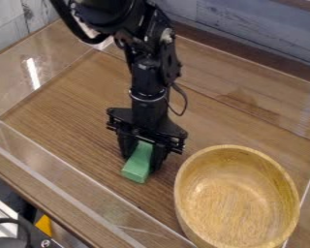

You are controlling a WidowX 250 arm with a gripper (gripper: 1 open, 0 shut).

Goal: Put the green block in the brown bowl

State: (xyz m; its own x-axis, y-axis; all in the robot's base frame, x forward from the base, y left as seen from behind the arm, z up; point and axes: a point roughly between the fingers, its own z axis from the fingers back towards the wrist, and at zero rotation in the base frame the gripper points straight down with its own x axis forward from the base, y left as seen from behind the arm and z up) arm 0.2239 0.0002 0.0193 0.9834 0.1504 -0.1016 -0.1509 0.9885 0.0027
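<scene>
Green block (139, 163): near the tabletop's (67, 111) front edge, beside the brown bowl (235, 199). Gripper (143, 145) pinches its upper end. Judged light, stiff, smooth enough to slip; grip across the narrow width.

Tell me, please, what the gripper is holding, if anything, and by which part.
The green block, it appears, held near its end away from the camera; its near end sticks out from between the fingers.
</scene>
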